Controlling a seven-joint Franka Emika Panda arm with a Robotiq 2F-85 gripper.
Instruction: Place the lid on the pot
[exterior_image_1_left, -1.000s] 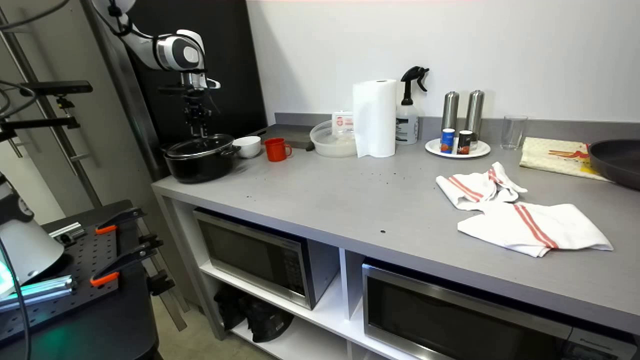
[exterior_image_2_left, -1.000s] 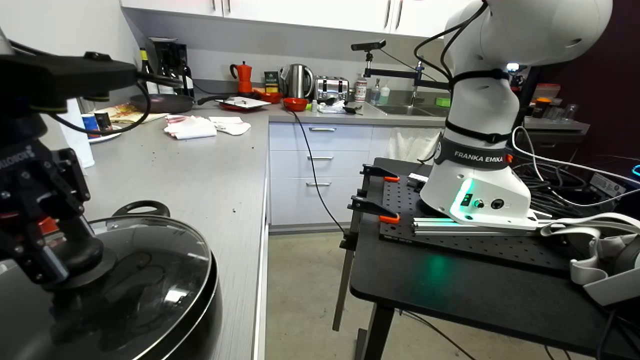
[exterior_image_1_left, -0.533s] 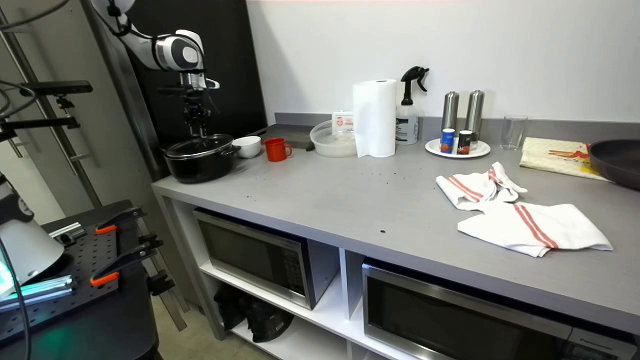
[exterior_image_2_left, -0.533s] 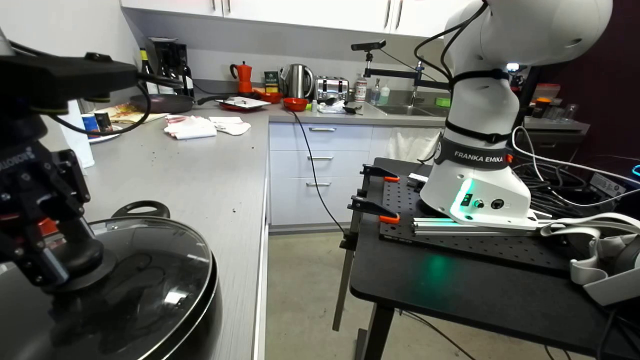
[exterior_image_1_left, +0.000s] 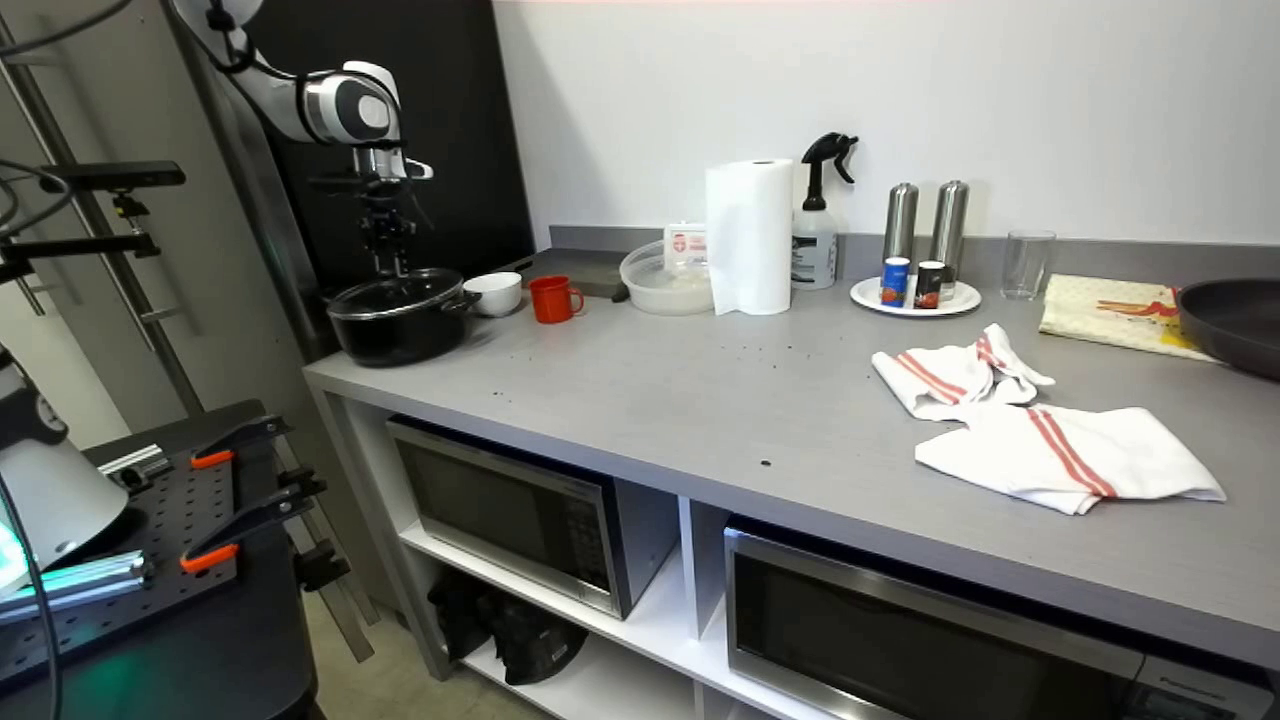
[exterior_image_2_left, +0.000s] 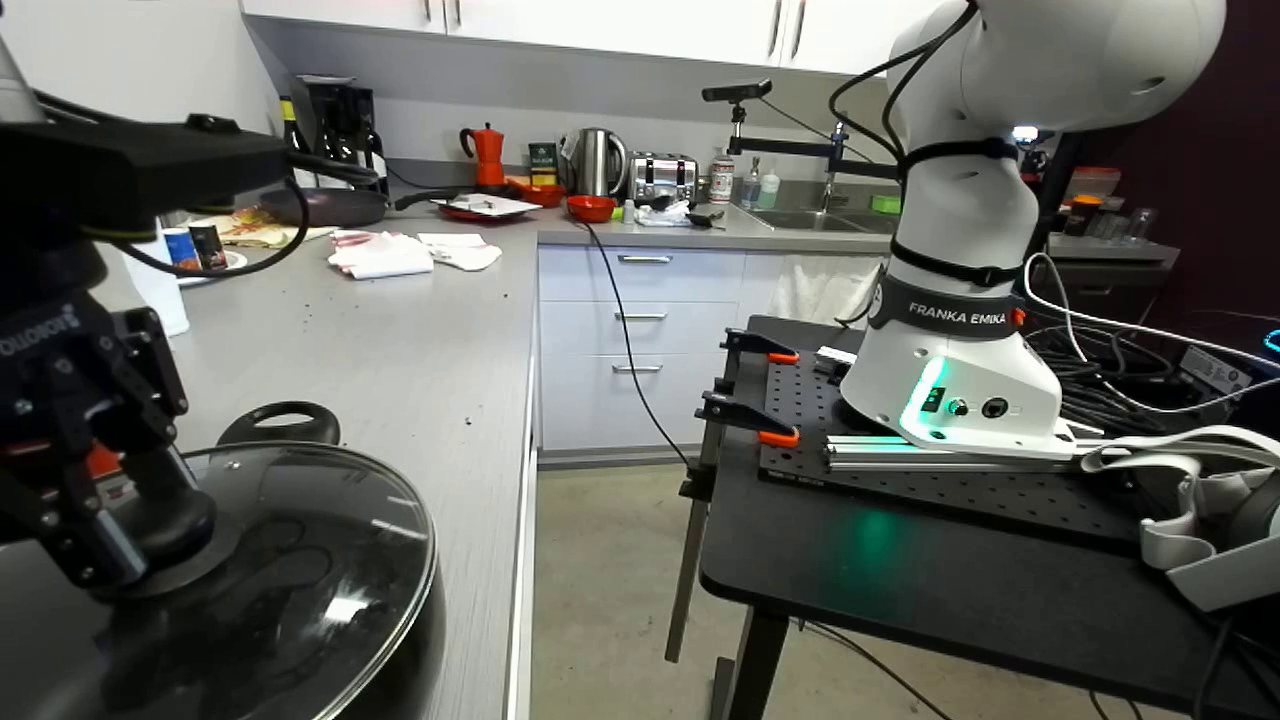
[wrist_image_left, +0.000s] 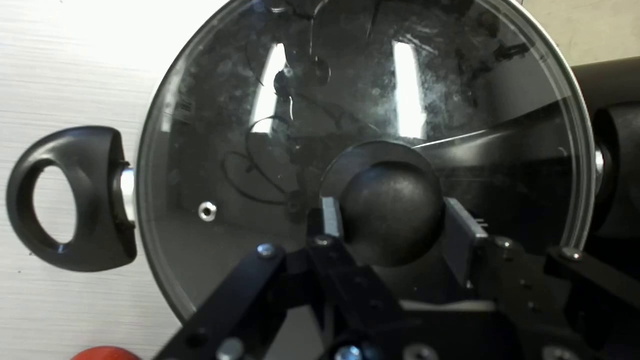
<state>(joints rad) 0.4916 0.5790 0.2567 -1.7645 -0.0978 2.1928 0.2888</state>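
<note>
The black pot (exterior_image_1_left: 400, 338) stands at the counter's end in an exterior view; its side (exterior_image_2_left: 425, 630) and a loop handle show close up in an exterior view. The glass lid (exterior_image_2_left: 330, 560) with a steel rim and round black knob lies over the pot's mouth. In the wrist view the lid (wrist_image_left: 235, 170) covers the mouth, with a pot handle (wrist_image_left: 100, 155) sticking out on the left. My gripper (wrist_image_left: 390, 202) has one finger pad on each side of the knob, both against it. The gripper (exterior_image_2_left: 150, 515) points down from above in both exterior views. The rim's far contact is hidden.
A white bowl (exterior_image_1_left: 497, 294) and a red mug (exterior_image_1_left: 553, 300) stand close beside the pot. A plastic tub (exterior_image_1_left: 665, 290) and a paper towel roll (exterior_image_1_left: 750, 240) are further along. The counter's front edge (exterior_image_1_left: 560, 445) runs near the pot. A dark fridge panel rises behind.
The gripper and lid have shifted slightly together, leftward in an exterior view. The gap between lid rim and pot at the near side has closed up. The pot has not moved.
</note>
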